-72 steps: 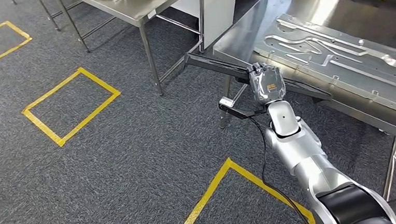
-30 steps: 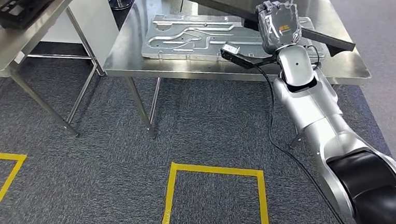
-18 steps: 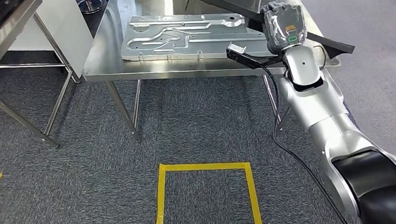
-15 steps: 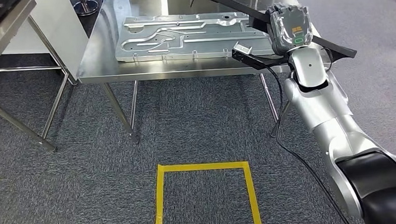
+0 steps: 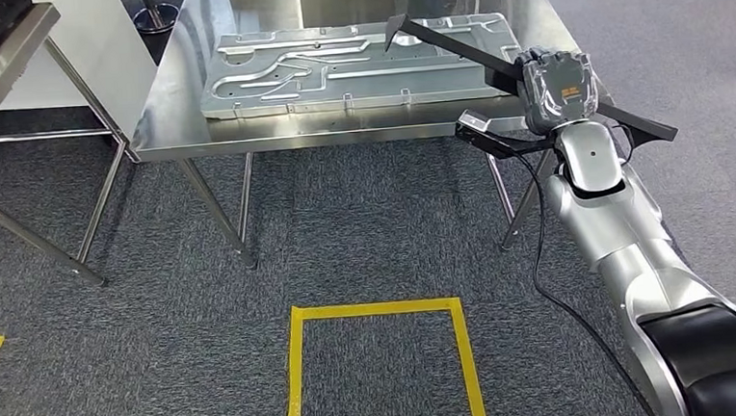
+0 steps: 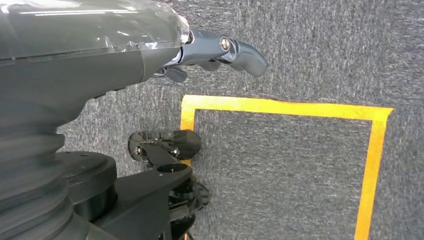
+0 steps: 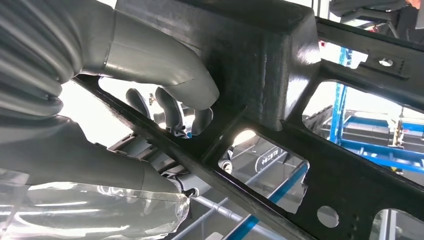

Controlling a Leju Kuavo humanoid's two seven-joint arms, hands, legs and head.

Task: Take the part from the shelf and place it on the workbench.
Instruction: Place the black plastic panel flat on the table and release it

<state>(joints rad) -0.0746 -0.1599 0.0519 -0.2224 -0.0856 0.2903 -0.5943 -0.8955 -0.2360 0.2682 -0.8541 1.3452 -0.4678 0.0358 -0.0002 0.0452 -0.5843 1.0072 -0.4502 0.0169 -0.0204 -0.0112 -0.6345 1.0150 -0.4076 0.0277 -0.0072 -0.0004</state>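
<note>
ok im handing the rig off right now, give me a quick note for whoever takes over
Right hand: grips the long black part near its middle, above the workbench's right end. The right wrist view shows fingers wrapped around the part's frame.
Left hand: holds nothing, hanging by the floor's yellow tape square.
Workbench: straight ahead, with a large grey metal plate lying on it.
Done: part taken and carried to the bench.
Left: lower the part onto the workbench, release, pull the hand back.
</note>
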